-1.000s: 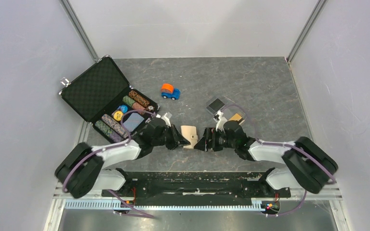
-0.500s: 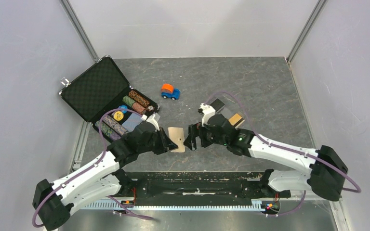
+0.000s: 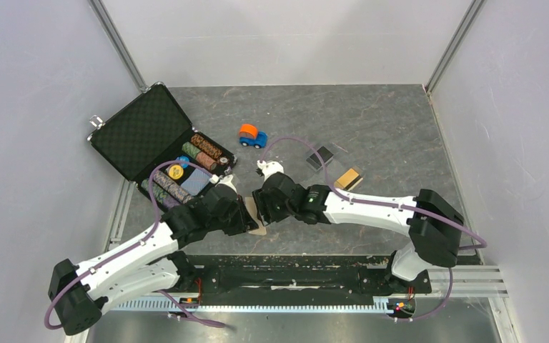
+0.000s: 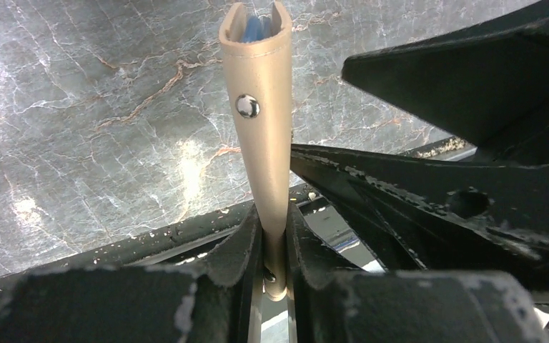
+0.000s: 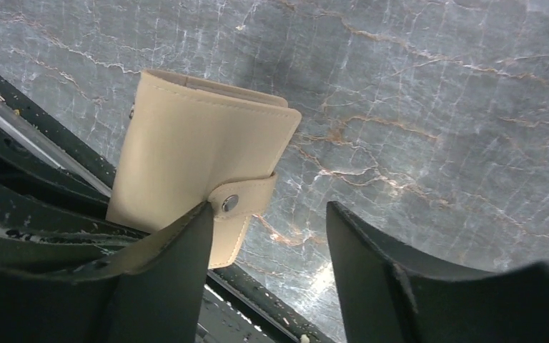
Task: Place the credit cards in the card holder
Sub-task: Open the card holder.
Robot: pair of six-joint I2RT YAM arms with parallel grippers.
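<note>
The left gripper (image 4: pixel 273 239) pinches the smooth beige leather-look card holder (image 4: pixel 261 121) (a light blue card (image 4: pixel 252 28) peeks inside) over the marbled grey table (image 5: pixel 436 107), near middle. The right gripper (image 5: pixel 268 214) gapes beside its snap tab (image 5: pixel 239 201).

Beige leather-look card holder (image 3: pixel 256 224) sits between left gripper (image 4: pixel 273 243) and right gripper (image 5: pixel 268 214); open black chip briefcase (image 3: pixel 143 132) lies behind, leftward.

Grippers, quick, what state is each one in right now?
The left gripper is shut on the card holder.
The right gripper is open, holding nothing.
</note>
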